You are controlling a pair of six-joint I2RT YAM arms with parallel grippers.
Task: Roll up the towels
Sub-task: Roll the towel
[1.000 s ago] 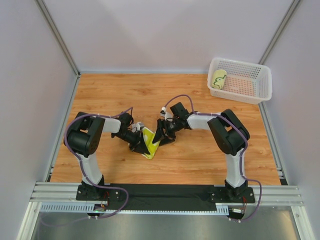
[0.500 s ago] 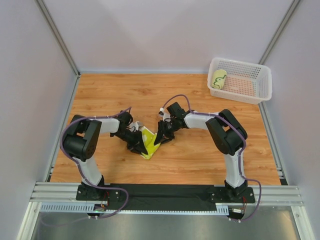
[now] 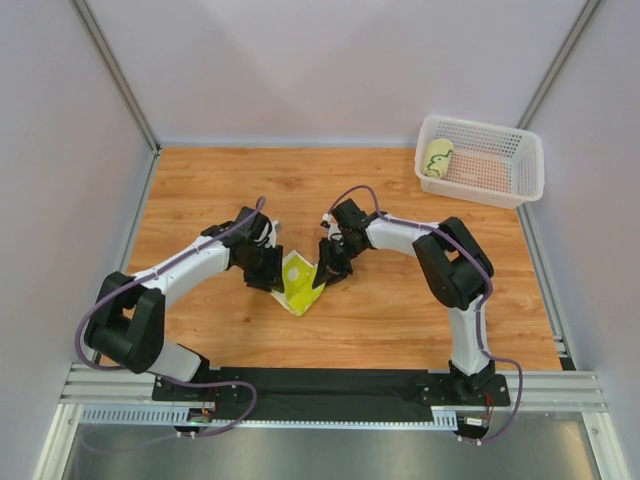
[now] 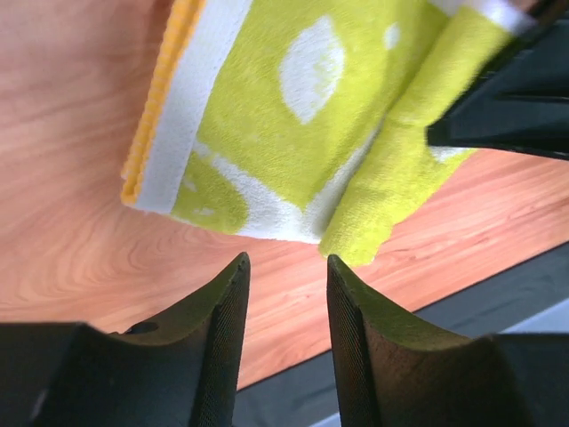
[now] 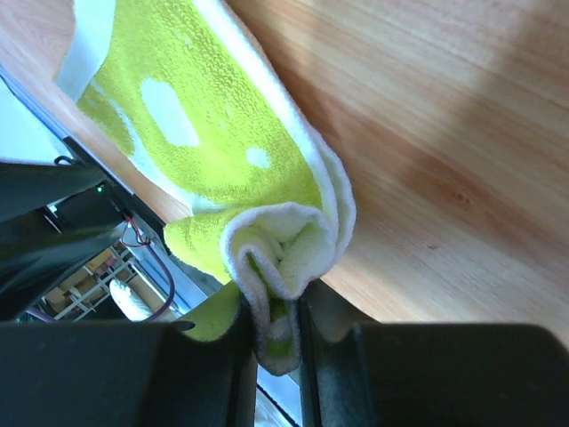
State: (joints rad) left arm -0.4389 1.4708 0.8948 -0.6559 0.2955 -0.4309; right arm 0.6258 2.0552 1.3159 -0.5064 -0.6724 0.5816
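Note:
A lime-green and cream towel [image 3: 300,285] with a yellow-orange end band lies partly folded on the wooden table, between both grippers. My left gripper [image 3: 268,274] sits at its left side. In the left wrist view that gripper [image 4: 286,267] is open, with only bare wood between its fingers, and the towel [image 4: 302,116] lies just beyond the tips. My right gripper [image 3: 328,272] is at the towel's right edge. In the right wrist view it [image 5: 277,334] is shut on a bunched, curled end of the towel [image 5: 204,124]. A second towel, rolled [image 3: 437,157], rests in the basket.
A white perforated basket [image 3: 480,125] stands at the table's back right corner. Grey walls close off the table's left, back and right sides. A black strip and metal rail [image 3: 330,385] carrying the arm bases run along the near edge.
My left gripper has opened and let go of the towel, and its arm's elbow swung out to the left. My right gripper has closed onto the towel's right end.

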